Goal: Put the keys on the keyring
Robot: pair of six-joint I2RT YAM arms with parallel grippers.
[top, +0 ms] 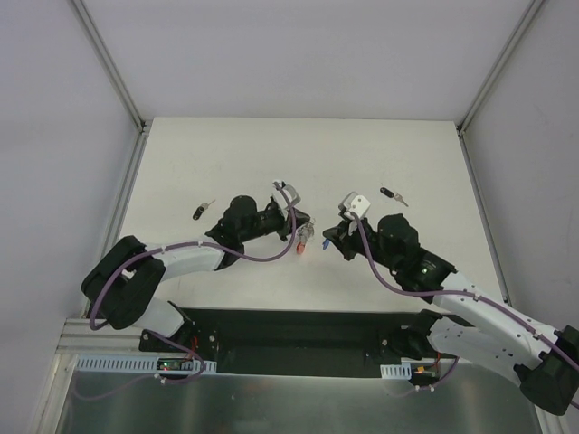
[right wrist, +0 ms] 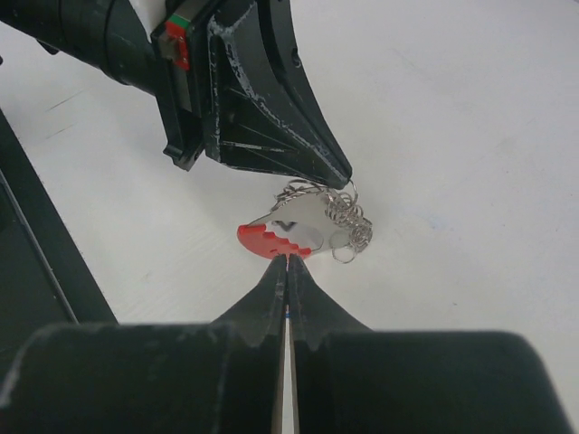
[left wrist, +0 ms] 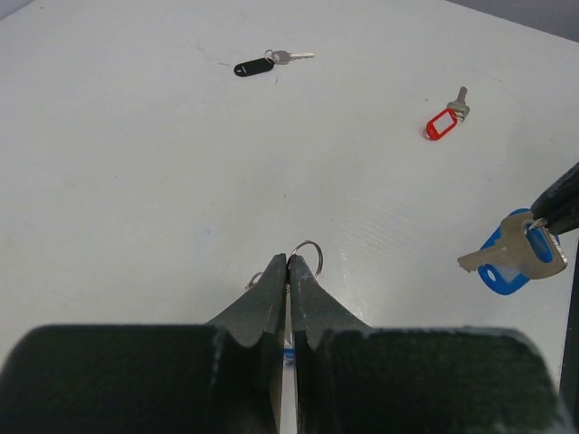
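Two pinches: my left gripper (left wrist: 289, 260) is pressed shut on the thin ring of the keyring (right wrist: 262, 239), its floppy chain hanging just ahead of my right gripper (right wrist: 286, 260), which nips the light, slick blue-tagged key (left wrist: 512, 260), probably best held by its plastic tag.

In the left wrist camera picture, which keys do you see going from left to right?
black key → red key → blue key
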